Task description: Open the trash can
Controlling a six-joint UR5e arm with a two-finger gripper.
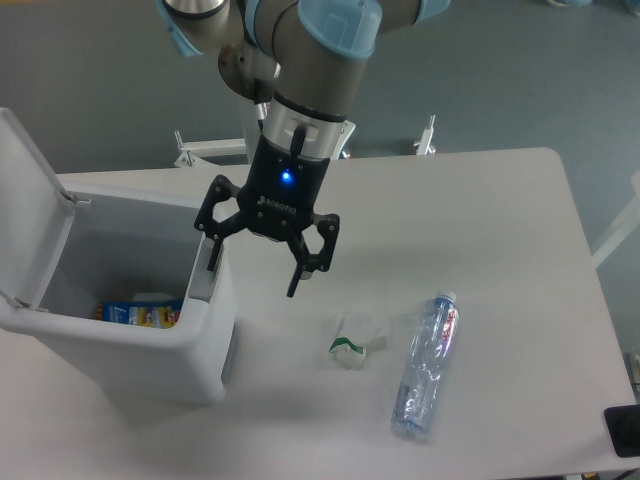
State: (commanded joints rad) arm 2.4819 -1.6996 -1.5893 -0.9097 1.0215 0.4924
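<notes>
The trash can (130, 330) stands at the table's (500, 220) left edge with its lid (30, 210) raised upright at the far left. Colourful packaging (140, 313) lies inside. The gripper (252, 268) hangs beside the can's right rim, fingers spread, holding nothing. A crumpled wrapper (357, 337) and a clear bottle (426, 365) lie to the right.

place: robotics lab | evidence: 1 robot arm (300, 40) over a plain white counter (500, 220) | bare grey floor (100, 70) behind | white metal stand feet (205, 150) on floor
</notes>
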